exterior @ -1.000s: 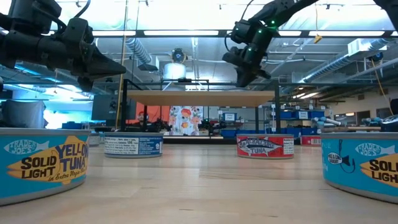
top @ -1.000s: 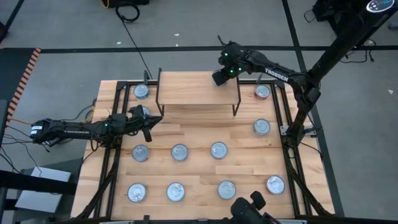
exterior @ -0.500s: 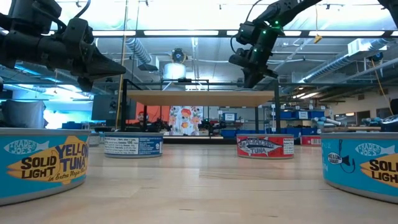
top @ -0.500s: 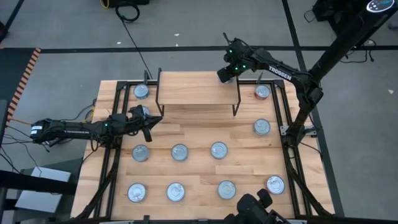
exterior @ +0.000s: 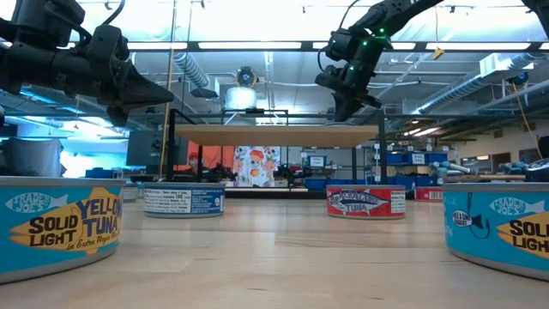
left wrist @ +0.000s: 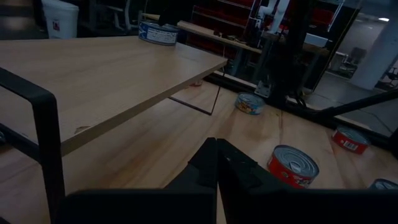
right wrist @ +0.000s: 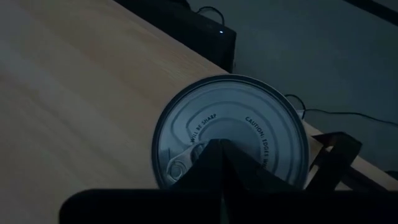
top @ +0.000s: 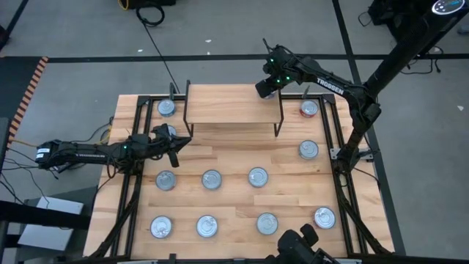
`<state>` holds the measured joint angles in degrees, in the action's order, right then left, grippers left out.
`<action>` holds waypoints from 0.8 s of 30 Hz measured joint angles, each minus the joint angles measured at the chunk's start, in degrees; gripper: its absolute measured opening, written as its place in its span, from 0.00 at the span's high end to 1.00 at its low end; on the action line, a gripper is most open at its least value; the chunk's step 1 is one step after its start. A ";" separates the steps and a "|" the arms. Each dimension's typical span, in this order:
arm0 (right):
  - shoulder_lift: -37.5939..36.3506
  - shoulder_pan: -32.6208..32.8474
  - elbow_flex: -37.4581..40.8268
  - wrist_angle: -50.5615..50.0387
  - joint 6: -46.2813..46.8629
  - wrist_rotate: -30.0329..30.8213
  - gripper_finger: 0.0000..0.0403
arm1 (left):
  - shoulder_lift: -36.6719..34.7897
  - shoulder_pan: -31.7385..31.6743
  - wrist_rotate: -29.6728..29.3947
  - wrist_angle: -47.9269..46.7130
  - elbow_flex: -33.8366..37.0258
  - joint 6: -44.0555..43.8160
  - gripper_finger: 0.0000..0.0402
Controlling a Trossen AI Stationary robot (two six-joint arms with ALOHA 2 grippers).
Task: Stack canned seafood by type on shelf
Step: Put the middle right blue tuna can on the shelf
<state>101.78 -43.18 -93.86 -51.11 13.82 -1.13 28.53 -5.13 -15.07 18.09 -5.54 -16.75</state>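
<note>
Shelf: small raised rack (top: 231, 105), light wooden plank top, thin black legs.
Right gripper (top: 267, 85): fingers pressed together, holding nothing, poised over the plank's far right corner.
Placed tin: round silver-topped can (right wrist: 231, 134) directly beneath those fingers, standing at that corner.
Left gripper (top: 174, 144): fingers pressed together, empty, beside the rack's near-left leg.
Loose tins: silver-topped can (top: 165, 180) nearest, just past the left fingertips; others farther.
Advice: likely spread fingers first, descend squarely, grip the sides.

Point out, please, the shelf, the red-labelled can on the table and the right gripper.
shelf (top: 227, 103): high view, on a bare part of its wooden plank top.
red-labelled can (exterior: 365, 202): low view, on its side label.
right gripper (top: 264, 89): high view, at its fingertips above the shelf's right end.
</note>
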 joint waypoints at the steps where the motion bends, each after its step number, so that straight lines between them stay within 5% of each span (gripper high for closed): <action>1: 0.00 0.00 0.00 0.00 0.00 0.00 0.98 | 0.00 0.00 0.00 0.00 0.00 0.00 0.98; 24: -0.09 1.24 -0.09 0.02 0.11 -4.16 0.98 | -0.02 0.00 0.02 0.00 0.00 0.00 0.98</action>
<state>101.69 -41.93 -93.95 -51.09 13.93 -5.28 28.51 -5.13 -15.05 18.09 -5.54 -16.75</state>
